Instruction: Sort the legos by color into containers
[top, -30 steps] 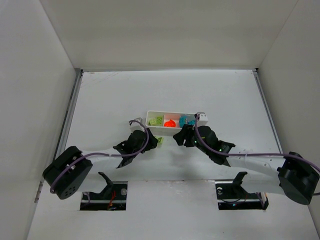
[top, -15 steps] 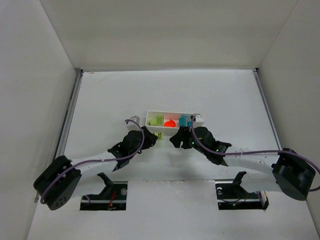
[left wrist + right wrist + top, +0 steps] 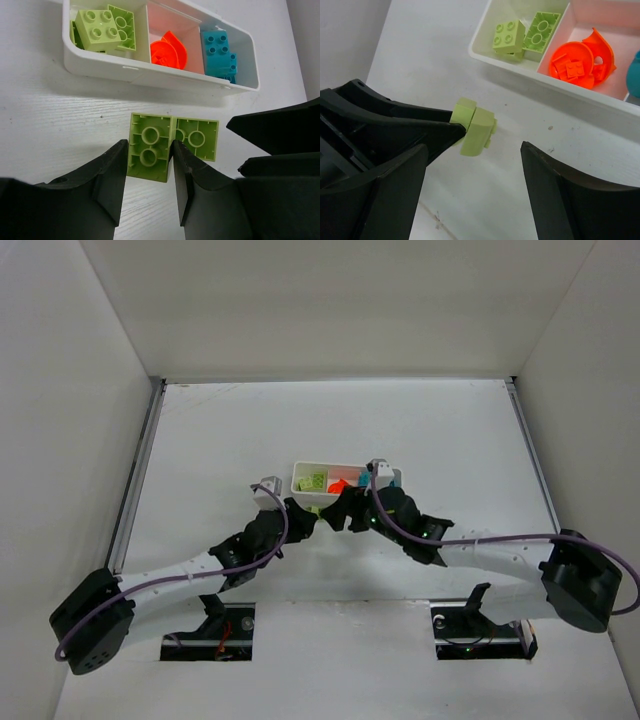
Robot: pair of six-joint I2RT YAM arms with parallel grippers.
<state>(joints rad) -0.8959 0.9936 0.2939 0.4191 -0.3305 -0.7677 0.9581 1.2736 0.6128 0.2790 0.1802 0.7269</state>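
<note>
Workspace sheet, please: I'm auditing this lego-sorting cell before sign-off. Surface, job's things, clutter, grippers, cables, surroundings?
Surface: white table, faintly marked.
Job's things: white tray holds yellow-green legos, orange-red legos and cyan legos, one colour per compartment; two more yellow-green pieces, joined together, outside, beside its near wall.
Clutter: nothing seen.
Grippers: left gripper shut on the joined yellow-green pieces; right gripper open, empty.
Cables: purple cables along both arms.
Surroundings: white walls on three sides.
</note>
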